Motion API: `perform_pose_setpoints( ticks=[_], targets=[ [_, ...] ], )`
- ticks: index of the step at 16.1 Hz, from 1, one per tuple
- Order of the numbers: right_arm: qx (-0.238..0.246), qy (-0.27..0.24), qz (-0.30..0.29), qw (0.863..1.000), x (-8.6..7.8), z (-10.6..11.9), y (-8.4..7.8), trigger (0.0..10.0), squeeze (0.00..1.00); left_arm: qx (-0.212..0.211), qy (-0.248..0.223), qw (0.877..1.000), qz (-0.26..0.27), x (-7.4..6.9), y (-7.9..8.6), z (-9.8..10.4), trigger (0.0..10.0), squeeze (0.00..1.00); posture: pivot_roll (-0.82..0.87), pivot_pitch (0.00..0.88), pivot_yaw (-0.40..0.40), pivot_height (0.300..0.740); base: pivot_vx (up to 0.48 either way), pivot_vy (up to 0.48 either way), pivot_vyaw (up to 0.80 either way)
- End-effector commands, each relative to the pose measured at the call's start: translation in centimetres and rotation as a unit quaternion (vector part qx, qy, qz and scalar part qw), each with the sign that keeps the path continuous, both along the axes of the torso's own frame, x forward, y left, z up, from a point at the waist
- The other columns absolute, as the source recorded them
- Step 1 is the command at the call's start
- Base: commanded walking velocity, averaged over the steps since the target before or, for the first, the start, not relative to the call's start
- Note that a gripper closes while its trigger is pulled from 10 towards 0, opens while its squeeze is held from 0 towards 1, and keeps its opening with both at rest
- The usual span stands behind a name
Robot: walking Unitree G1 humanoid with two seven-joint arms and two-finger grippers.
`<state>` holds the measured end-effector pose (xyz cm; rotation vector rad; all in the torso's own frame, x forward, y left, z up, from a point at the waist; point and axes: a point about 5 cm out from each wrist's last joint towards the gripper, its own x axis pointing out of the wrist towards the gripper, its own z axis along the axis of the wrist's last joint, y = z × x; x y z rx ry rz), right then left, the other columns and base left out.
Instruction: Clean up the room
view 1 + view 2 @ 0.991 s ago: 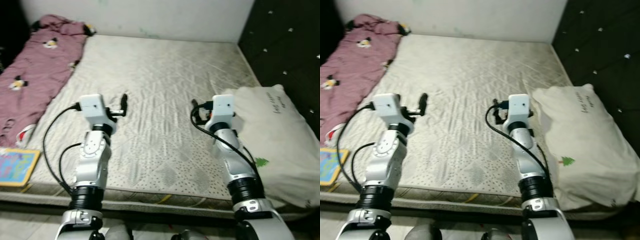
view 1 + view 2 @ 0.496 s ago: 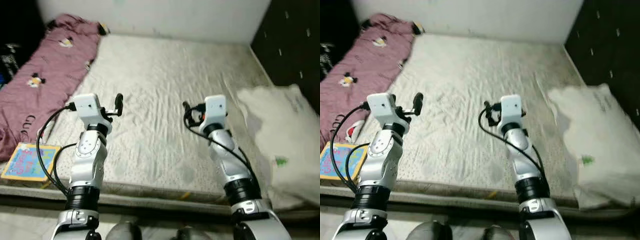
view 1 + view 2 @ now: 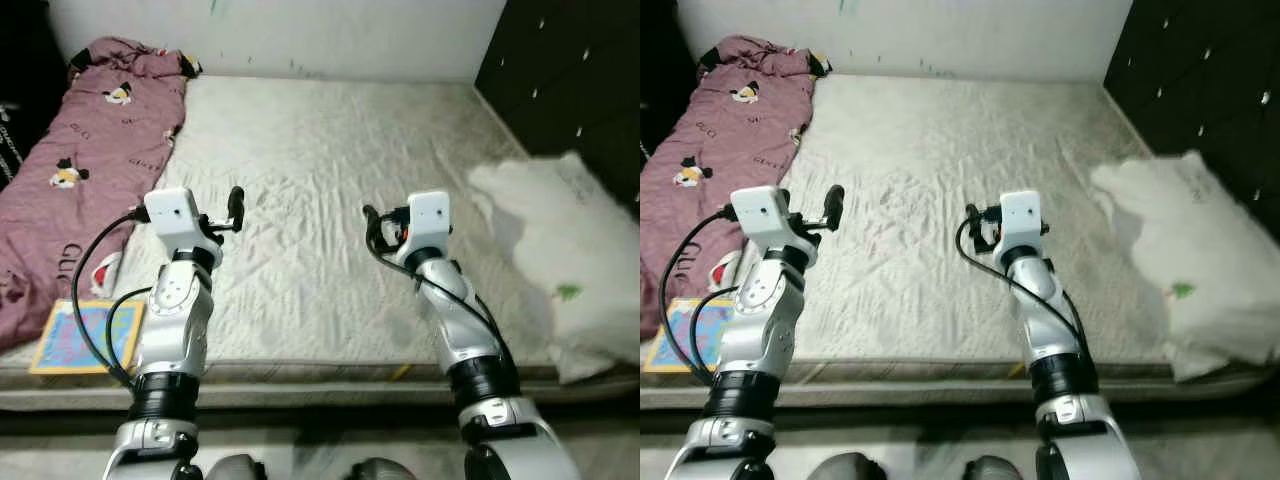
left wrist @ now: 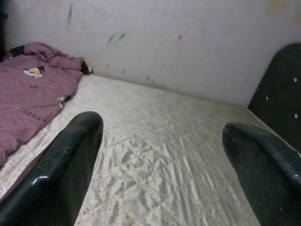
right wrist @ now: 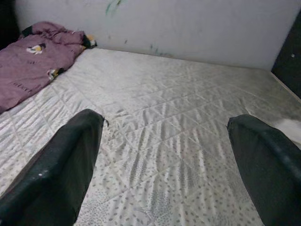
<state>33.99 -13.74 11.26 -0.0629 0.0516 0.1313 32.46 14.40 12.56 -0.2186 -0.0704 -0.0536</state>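
Note:
A maroon blanket (image 3: pixel 90 150) with cartoon prints lies crumpled along the left side of a bare quilted mattress (image 3: pixel 320 140). On the mattress's right edge rests a white pillow (image 3: pixel 570 250). A colourful picture book (image 3: pixel 85 335) lies at the front left corner. Both arms are held out over the front half of the mattress. My left gripper (image 3: pixel 234 208) is open with nothing between its fingers (image 4: pixel 70 165). Level with it, my right gripper (image 3: pixel 371 226) is open as well, its fingers (image 5: pixel 66 160) apart over bare mattress.
A white wall (image 3: pixel 300 30) closes off the far end of the bed. A black tufted headboard (image 3: pixel 570 70) stands along the right side behind the pillow. The mattress's front edge (image 3: pixel 320 378) runs just below my arms, with floor beneath.
The whole picture has shifted, so the camera has moved; the pillow now sits further right and the book has come more into view. Both arms have moved at the same height, grippers still open.

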Motion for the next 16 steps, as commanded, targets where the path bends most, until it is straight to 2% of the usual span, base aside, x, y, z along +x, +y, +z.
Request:
perform_pose_setpoints(
  ticks=[1, 9, 13, 16],
  targets=[
    [0.009, 0.002, -0.004, 1.000, 0.11, 0.11, -0.15, 10.0, 0.00, 0.005, -0.002, 1.000, -0.001, 0.14, -0.05, 0.28, 10.0, 0.00, -0.01, 0.000, -0.029, 0.740, 0.000, 0.480, -0.56],
    [0.003, 0.009, 0.011, 1.000, 0.22, -0.07, 0.17, 10.0, 0.00, -0.003, -0.006, 1.000, 0.009, 0.21, 0.22, 0.41, 10.0, 0.00, -0.01, 0.000, -0.032, 0.740, 0.000, 0.480, 0.00],
    [0.000, 0.013, 0.018, 1.000, 0.23, -0.20, 0.38, 10.0, 0.00, -0.001, -0.008, 1.000, -0.001, 0.02, 0.43, 0.37, 10.0, 0.00, -0.01, 0.000, -0.032, 0.740, 0.000, 0.000, 0.00],
    [-0.001, 0.014, 0.019, 1.000, 0.24, -0.23, 0.39, 10.0, 0.00, 0.000, -0.010, 1.000, -0.004, -0.02, 0.36, 0.41, 10.0, 0.00, -0.01, 0.000, -0.032, 0.740, 0.278, 0.000, 0.00]
  ],
)
